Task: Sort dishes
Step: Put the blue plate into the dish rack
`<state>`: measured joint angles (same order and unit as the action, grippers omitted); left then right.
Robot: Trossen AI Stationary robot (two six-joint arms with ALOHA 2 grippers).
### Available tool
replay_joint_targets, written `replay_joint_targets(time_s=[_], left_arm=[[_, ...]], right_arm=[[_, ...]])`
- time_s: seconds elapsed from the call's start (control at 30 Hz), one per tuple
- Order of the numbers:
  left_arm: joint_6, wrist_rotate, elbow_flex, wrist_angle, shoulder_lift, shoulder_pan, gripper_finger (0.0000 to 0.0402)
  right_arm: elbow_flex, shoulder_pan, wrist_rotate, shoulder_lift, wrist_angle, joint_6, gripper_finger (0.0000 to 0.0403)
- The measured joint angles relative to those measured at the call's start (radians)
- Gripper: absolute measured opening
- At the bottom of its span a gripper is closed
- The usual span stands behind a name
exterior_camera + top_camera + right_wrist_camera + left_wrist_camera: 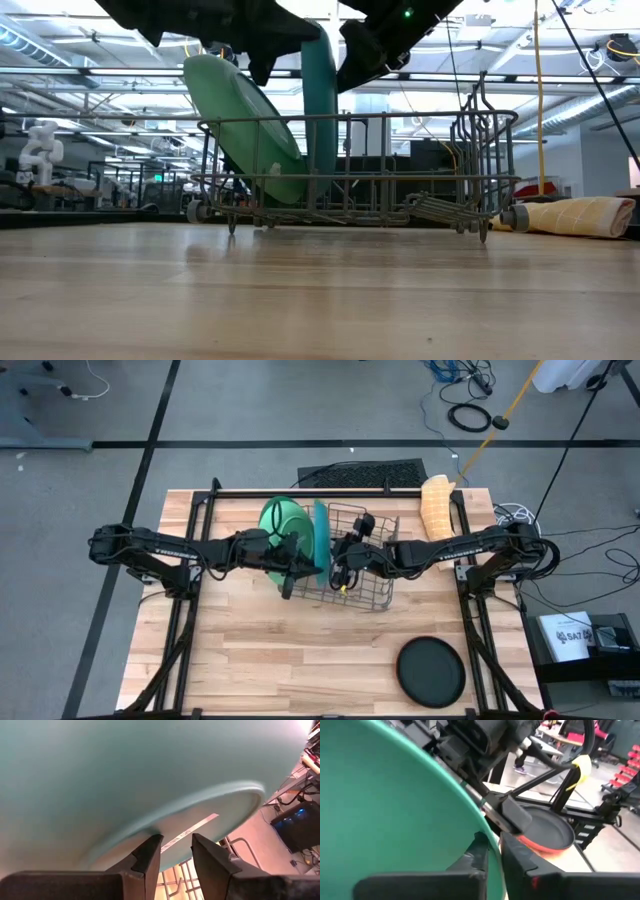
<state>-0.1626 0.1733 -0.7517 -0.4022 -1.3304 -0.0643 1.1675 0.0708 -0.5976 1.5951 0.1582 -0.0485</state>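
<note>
I have both arms meeting over the grey wire rack [362, 575] at the middle of the table [260, 660]. My left gripper [492, 851] is pinched onto the rim of the teal-green plate, which stands upright on edge at the rack, I judge so that I can stand it up into a slot. The light-green plate leans tilted at the rack's left end just beside it, and my right gripper [175, 852] has both fingers up against the teal-green plate's face with some gap between them, so I read it as steadying that plate, not clamping it. The third dish, the smaller plate [431, 671], lies flat, black face up, well apart from the rack near the table's front right corner, not yet sorted. My count: three plates, two at the rack and one out on the wood, one rack, and one rolled towel [434, 506] at the back right.
</note>
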Motion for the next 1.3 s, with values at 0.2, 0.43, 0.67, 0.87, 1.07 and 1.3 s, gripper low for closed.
replay_joint_targets(time_s=[0.2,0.43,0.67,0.87,1.07,1.3], left_arm=[[0.008,-0.006,0.001,0.012,0.000,-0.001,0.0006],[0.014,0.046,0.001,0.010,0.000,-0.003,0.0003],[0.012,0.138,0.004,-0.002,0.000,-0.039,0.0002],[-0.012,0.175,0.005,-0.004,0.000,-0.077,0.0002],[-0.082,0.174,0.005,-0.020,-0.021,-0.104,0.0001],[-0.147,0.091,0.003,-0.039,-0.060,-0.105,0.0000]], right_arm=[[0.000,0.002,-0.020,-0.002,0.027,0.003,0.0109],[0.000,0.003,-0.008,-0.007,0.047,0.003,0.0109],[0.000,0.004,-0.003,-0.019,0.059,0.006,0.0109],[0.000,0.003,-0.011,-0.020,0.065,0.014,0.0109],[0.000,0.001,-0.016,-0.019,0.079,0.022,0.0109],[0.000,0.002,-0.037,-0.018,0.120,0.047,0.0109]])
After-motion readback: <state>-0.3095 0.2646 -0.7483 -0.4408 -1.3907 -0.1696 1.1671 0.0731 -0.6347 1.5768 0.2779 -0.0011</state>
